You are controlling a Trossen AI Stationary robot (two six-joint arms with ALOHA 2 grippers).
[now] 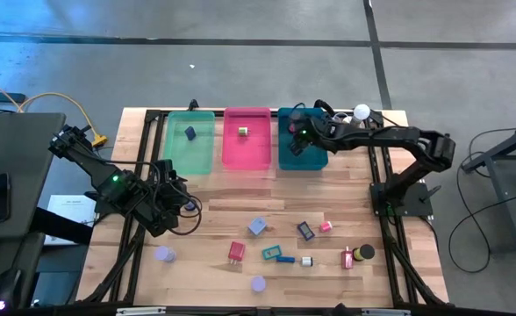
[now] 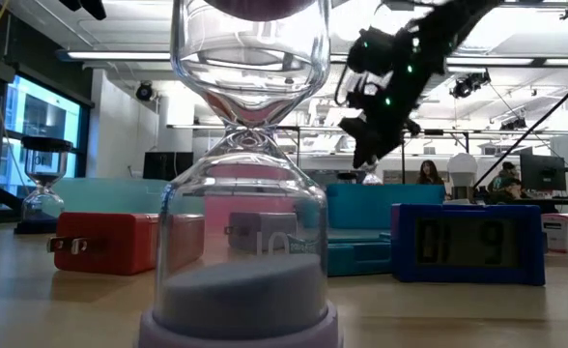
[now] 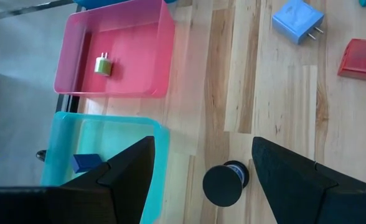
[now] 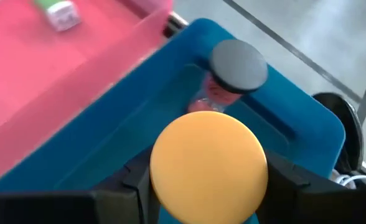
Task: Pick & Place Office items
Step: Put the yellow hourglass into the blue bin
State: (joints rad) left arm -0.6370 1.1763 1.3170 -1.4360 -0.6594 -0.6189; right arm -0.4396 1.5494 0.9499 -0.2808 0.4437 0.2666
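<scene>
My right gripper (image 4: pixel 208 186) hangs over the teal tray (image 1: pixel 286 156) at the table's far side, shut on an orange cylinder (image 4: pixel 208 158). A dark-capped piece (image 4: pixel 236 68) with pink inside lies in that tray. My left gripper (image 3: pixel 201 155) stands open above the table's left part. A dark round-capped piece (image 3: pixel 223 183) lies on the wood between its fingers, untouched. More office items lie on the near half of the table: lavender discs (image 1: pixel 164 254), a red block (image 1: pixel 236 252), a blue block (image 1: pixel 257 226) and a black block (image 1: pixel 304 230). My right gripper pinches the orange cylinder by its round sides (image 4: pixel 155 174), one finger on each side, with its flat round end turned toward the wrist camera. The fingers slant down from the table's right. The cylinder is lifted clear, above the inside of the teal tray.
A green tray (image 1: pixel 175 154) with a dark blue block (image 1: pixel 190 132) and a pink tray (image 1: pixel 258 154) with a small green-white piece (image 1: pixel 241 131) stand left of the teal one. A white ball (image 1: pixel 361 112) with cables sits at the far right corner.
</scene>
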